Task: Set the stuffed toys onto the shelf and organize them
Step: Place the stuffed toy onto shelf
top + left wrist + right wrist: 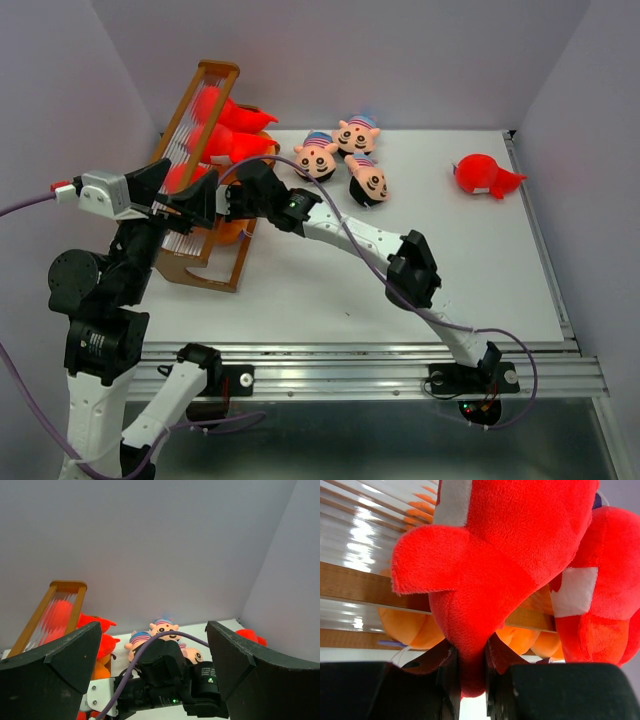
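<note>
My right gripper (470, 672) is shut on the lower end of a bright red stuffed toy (490, 555), held up against the shelf (355, 585). A second red toy (600, 580) sits just to its right, with orange toys (407, 625) behind on a lower tier. From above, the right gripper (243, 195) reaches into the shelf (205, 75), where three red toys (240, 120) rest. My left gripper (155, 665) is open and empty beside the shelf, right over the right arm's wrist. Three capped doll heads (340, 158) and one red toy (485, 176) lie on the table.
The shelf's wooden frame (65, 587) leans against the left wall. The right arm's forearm (350, 235) stretches diagonally across the white table (330, 300). A metal rail (400, 355) runs along the near edge. Grey walls close in the back and both sides.
</note>
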Controlling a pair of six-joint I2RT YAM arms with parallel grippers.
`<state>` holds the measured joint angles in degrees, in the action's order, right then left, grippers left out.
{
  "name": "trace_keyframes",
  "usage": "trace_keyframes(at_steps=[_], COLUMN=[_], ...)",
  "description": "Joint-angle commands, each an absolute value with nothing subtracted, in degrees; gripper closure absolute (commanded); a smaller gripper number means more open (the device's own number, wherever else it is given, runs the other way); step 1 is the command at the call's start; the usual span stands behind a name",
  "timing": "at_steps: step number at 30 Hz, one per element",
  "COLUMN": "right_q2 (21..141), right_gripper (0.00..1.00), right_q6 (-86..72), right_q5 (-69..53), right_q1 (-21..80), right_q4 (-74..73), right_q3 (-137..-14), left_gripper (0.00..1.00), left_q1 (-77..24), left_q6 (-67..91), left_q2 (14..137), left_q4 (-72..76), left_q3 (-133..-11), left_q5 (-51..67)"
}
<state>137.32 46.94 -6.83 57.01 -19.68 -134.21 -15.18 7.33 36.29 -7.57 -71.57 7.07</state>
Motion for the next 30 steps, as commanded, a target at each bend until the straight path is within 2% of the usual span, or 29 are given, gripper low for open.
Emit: trace_keyframes(at_steps=[1,4,5,7,19,25,28,30], right_q2=[137.29,137.46,137.55,137.64,137.72,136.94,136.15,135.53], right_gripper=[0.81,0.78,0.71,0.65,0.45,0.31,0.17,0.13], right_q6=[47.81,47.81,47.81,47.90,47.81,47.90,47.55,47.46], right_q5=[-5.63,-4.66,-4.14,-3.70,-1.76,-0.88,-0.44,-0.35], right_q1=[57.48,57.48,57.48,57.48,57.48,57.48,57.48,57.48], right_q4=[-14.06,-13.19,-12.66,-12.31,-11.25,-11.07,-10.99,-10.90], right_q3=[-137.72,-137.64,-137.55,-137.46,-135.88,-134.74,-133.60,-132.81], left_gripper=[0.03,0.03,0.03,0.03,0.03,0.03,0.03,0.03], left_q1=[-15.21,-15.20,-15.21,-15.21,-15.12,-15.21,-15.21,-15.12], left_q6=[7.91,8.09,8.26,8.52,9.84,10.28,10.63,10.90], left_q2=[35.24,35.07,34.98,34.89,33.31,32.78,32.87,32.87], left_q4=[-4.83,-4.92,-4.92,-4.92,-5.98,-6.42,-6.42,-6.42], left_q3=[-70.67,-70.66,-70.66,-70.75,-70.14,-69.70,-69.70,-69.78], left_q5=[7.29,7.38,7.38,7.47,7.21,7.12,7.21,7.21])
